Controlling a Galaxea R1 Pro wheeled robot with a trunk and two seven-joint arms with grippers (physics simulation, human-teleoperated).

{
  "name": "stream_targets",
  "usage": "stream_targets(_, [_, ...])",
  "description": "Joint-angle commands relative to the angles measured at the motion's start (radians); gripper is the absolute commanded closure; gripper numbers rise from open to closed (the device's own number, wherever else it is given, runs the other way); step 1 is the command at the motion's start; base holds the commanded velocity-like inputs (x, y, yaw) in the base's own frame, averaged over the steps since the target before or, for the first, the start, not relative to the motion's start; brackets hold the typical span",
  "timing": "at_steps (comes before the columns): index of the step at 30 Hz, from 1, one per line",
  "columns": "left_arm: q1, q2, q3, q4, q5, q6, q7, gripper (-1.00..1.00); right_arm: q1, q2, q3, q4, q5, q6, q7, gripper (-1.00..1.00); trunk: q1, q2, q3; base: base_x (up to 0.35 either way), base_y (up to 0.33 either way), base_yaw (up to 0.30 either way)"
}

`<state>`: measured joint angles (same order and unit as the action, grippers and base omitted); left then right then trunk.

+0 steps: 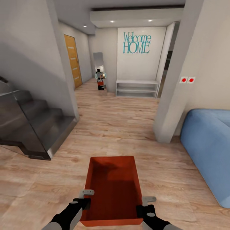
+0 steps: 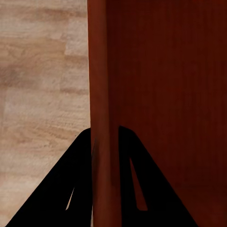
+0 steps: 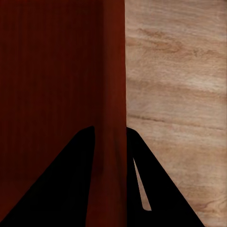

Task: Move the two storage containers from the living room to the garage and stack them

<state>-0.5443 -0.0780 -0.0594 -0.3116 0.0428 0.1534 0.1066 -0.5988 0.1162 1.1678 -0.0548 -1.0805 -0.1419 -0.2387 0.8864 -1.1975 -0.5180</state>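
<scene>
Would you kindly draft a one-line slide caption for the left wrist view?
Left end effector clamped astride the red-orange storage container's thin side wall, above the light wood-plank floor.

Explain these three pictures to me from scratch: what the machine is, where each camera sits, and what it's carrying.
This is a simulated wheeled robot with two arms. The big picture comes from its head camera, looking down over a wood-plank floor towards a hallway, with stairs to the left and a blue sofa to the right. The left gripper and right gripper each pinch a side wall of one red-orange storage container, open on top and empty. The two small pictures come from cameras on the wrists: each looks along dark fingers clamped on the container's thin wall.
</scene>
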Motion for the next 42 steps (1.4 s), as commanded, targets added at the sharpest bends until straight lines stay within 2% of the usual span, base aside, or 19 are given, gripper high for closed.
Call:
stream_targets(1, [0.000,0.001,0.004,0.002,0.001,0.007,0.008,1.00,-0.001,-0.024,0.001,0.002,-0.003,-0.024,-0.011,1.00,0.001,0.000,-0.001,0.324,0.000,0.001])
stream_targets(42, [0.000,0.009,0.004,0.002,0.000,0.007,0.008,1.00,-0.001,-0.024,0.002,0.003,-0.003,-0.024,-0.011,1.00,0.001,0.000,-0.001,0.324,0.000,0.000])
